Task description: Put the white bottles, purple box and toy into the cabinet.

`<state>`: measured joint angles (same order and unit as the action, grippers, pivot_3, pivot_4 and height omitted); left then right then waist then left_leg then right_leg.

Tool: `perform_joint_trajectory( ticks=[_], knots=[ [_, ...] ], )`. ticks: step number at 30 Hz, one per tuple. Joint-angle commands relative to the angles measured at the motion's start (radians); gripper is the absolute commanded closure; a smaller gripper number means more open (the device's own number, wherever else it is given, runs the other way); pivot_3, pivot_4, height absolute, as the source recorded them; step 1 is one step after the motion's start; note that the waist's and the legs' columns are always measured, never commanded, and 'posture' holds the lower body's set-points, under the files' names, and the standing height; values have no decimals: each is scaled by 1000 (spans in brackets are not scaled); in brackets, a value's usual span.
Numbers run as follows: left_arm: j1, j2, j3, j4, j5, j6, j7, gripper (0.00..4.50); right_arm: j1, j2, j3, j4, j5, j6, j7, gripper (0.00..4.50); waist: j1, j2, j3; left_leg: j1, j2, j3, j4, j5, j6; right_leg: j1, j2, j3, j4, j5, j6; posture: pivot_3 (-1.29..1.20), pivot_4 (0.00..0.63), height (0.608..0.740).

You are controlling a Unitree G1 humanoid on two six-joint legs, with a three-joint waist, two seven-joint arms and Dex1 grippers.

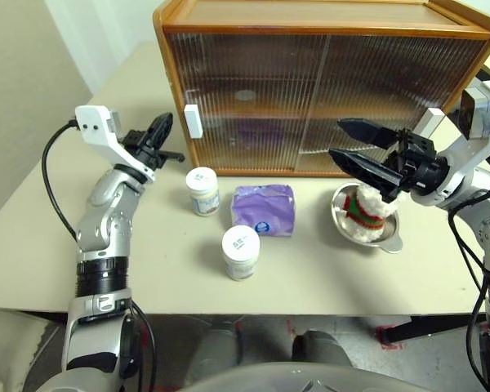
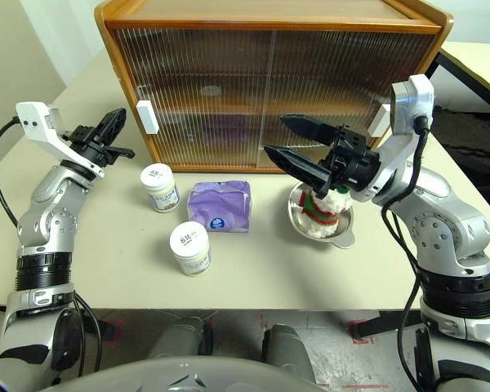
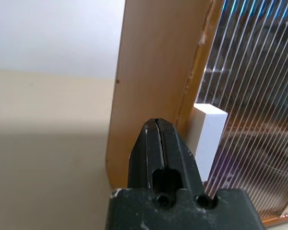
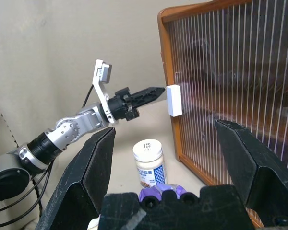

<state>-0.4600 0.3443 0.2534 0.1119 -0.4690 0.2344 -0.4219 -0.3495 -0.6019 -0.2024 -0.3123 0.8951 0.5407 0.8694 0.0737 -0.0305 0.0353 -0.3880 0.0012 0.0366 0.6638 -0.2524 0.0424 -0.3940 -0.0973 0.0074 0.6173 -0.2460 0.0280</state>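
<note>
The wooden cabinet (image 1: 327, 90) stands at the back of the table with both ribbed doors closed. My left gripper (image 1: 165, 126) is shut and empty, its tip just left of the left door's white handle (image 1: 192, 121). Two white bottles (image 1: 202, 190) (image 1: 240, 252) stand upright in front of the cabinet. The purple box (image 1: 264, 210) lies flat between them and the toy (image 1: 366, 214), which sits in a steel bowl. My right gripper (image 1: 337, 139) is open and empty, hovering above the toy and pointing left. In the right wrist view one bottle (image 4: 149, 162) stands below the handle (image 4: 174, 100).
The steel bowl (image 1: 388, 239) rests near the cabinet's right front corner. A second white handle (image 1: 431, 121) is on the right door. The table's front edge runs in front of the nearer bottle. Another table (image 2: 474, 57) stands at the back right.
</note>
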Motion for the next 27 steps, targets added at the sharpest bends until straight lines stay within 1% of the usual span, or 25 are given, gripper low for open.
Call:
perform_joint_trajectory(
  ticks=[1, 17, 27],
  knots=[
    [-17, -10, -18, 27, 8, -2, -19, 4473, 3, 4, 5, -15, -2, 10, -8, 0, 0, 0, 0, 0, 0, 0, 0, 0, 0, 0, 0, 0, 0, 0, 0, 63, 0, 740],
    [10, -25, -51, -1, 5, 21, -49, 4473, 2, 19, 7, -17, -6, 6, -26, 0, 2, -1, 0, 0, -2, 0, 0, 0, 0, 0, -3, 0, 0, 0, 0, 49, 0, 740],
    [-6, -36, -65, 27, 16, 11, -59, 4473, 0, 15, 4, -16, -7, 8, -25, 0, -3, -1, 0, 0, -2, 0, 1, 0, -1, 1, -3, 0, 0, 2, 1, 34, 0, 740]
  ],
)
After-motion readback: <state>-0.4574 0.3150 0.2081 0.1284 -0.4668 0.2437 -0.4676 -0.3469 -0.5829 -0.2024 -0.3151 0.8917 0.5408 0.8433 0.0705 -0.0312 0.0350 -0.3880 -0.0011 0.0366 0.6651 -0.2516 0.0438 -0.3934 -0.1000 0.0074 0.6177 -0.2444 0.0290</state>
